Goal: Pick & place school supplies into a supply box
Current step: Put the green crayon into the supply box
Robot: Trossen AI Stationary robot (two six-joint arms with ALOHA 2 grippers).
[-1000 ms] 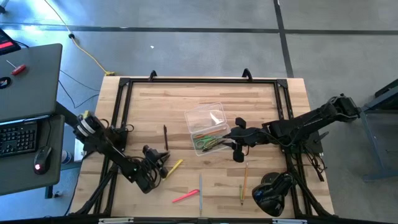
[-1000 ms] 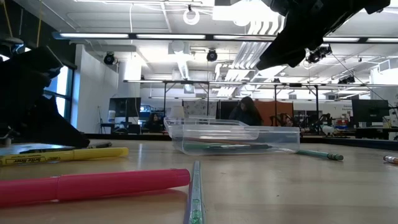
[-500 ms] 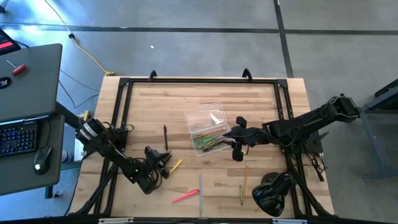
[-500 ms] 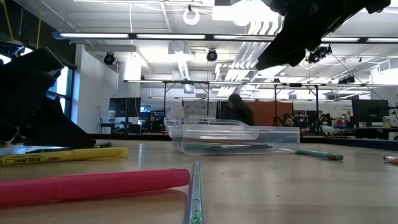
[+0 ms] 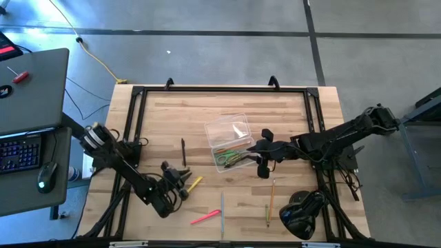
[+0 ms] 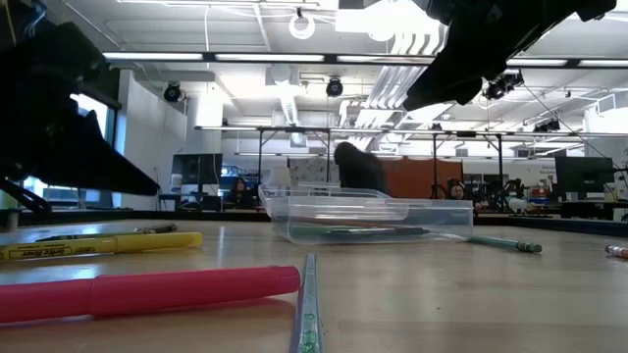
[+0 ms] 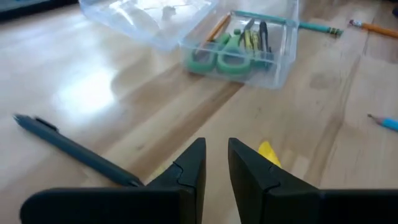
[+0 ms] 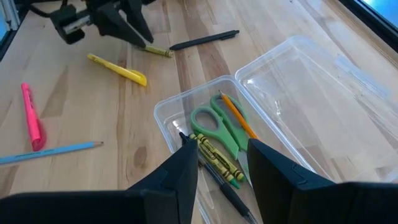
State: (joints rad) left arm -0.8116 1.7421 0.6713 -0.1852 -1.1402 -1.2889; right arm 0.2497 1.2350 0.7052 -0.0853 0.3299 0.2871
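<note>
The clear supply box (image 5: pixel 231 148) lies mid-table with its lid (image 8: pixel 311 93) folded open; green-handled scissors (image 8: pixel 214 127), an orange pencil and dark pens lie inside. My right gripper (image 8: pixel 221 155) hovers open over the box's right end (image 5: pixel 256 157). My left gripper (image 5: pixel 182 182) hangs above the table beside the yellow highlighter (image 5: pixel 193 184), its fingers (image 7: pixel 193 165) a narrow gap apart with nothing between them. The pink highlighter (image 5: pixel 204 218), light blue pencil (image 5: pixel 222 213), dark pen (image 5: pixel 183 151), orange pencil (image 5: pixel 272 194) and green pencil (image 5: pixel 267 215) lie flat on the wood.
A bulky black object (image 5: pixel 303 213) sits near the table's near right corner. A black frame (image 5: pixel 220 89) runs along the far and side edges. A short brownish stick (image 8: pixel 157 51) lies near the left gripper. A desk with keyboard and mouse (image 5: pixel 27 151) stands off the left edge.
My left gripper has risen off the table and drifted a little toward the right, closer to the yellow highlighter. The highlighter and the other supplies have stayed where they lay. A person in the room behind has walked across.
</note>
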